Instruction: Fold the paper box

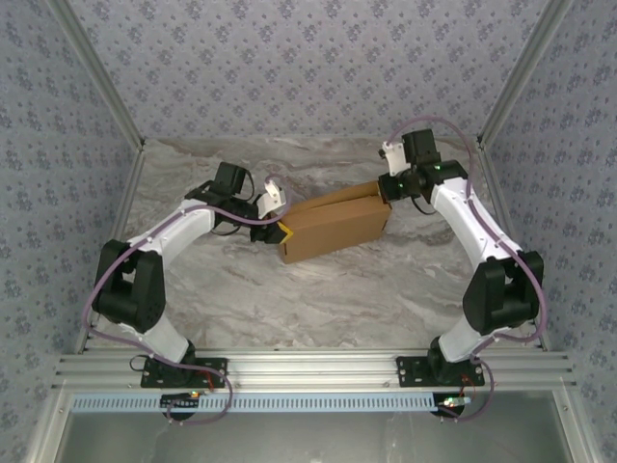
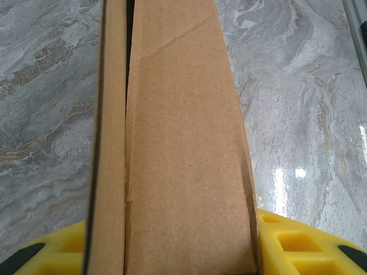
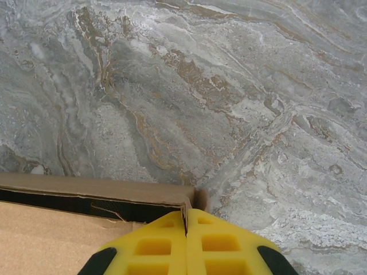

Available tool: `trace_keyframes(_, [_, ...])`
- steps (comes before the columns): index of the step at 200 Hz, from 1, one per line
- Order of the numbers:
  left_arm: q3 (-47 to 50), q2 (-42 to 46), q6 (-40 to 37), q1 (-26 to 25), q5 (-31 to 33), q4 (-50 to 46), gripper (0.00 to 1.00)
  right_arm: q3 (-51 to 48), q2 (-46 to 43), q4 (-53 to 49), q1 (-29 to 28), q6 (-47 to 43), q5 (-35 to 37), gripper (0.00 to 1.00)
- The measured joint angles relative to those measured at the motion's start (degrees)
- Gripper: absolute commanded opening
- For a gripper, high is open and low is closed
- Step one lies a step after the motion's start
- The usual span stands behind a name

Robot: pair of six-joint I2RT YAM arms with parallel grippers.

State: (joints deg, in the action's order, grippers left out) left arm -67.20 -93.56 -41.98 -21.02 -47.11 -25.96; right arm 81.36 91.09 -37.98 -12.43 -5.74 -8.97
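The paper box [image 1: 333, 230] is a brown cardboard box, partly folded, lying on the marble table between the two arms. My left gripper [image 1: 280, 231] is at its left end. In the left wrist view the box [image 2: 183, 143] fills the gap between the yellow fingers [image 2: 289, 243], which press on both its sides. My right gripper [image 1: 388, 185] is at the box's far right corner. In the right wrist view that gripper [image 3: 186, 220] is shut, with a thin cardboard wall edge [image 3: 97, 190] pinched between its yellow pads. A dark gap shows beside that wall.
The marble tabletop [image 1: 318, 299] lies bare in front of the box. Patterned walls and metal frame posts [image 1: 106, 96] close in the back and sides. An aluminium rail [image 1: 308, 367] with both arm bases runs along the near edge.
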Motion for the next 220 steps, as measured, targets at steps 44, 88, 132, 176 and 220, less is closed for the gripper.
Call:
trace_keyframes(44, [-0.07,-0.09,-0.02,-0.02,0.02,0.0,0.34,-3.61,-2.16,3.74,0.15,0.17,-0.02,0.06])
trace_keyframes(88, [-0.28,-0.33,-0.04,-0.04,0.02,0.02,0.34,-8.48,-5.16,8.39,0.52,0.57,-0.46,0.06])
trace_keyframes(132, [-0.42,-0.42,-0.22,-0.11,0.17,0.02,0.34,-13.14,-8.17,12.37,1.53,1.9,-2.91,0.07])
trace_keyframes(176, [-0.48,-0.46,-0.2,-0.11,0.2,-0.02,0.35,-16.63,-9.75,16.65,2.03,3.82,-4.39,0.07])
trace_keyframes(220, [-0.55,-0.52,-0.22,-0.11,0.2,-0.07,0.38,-20.15,-11.89,20.5,2.01,4.57,-4.24,0.06])
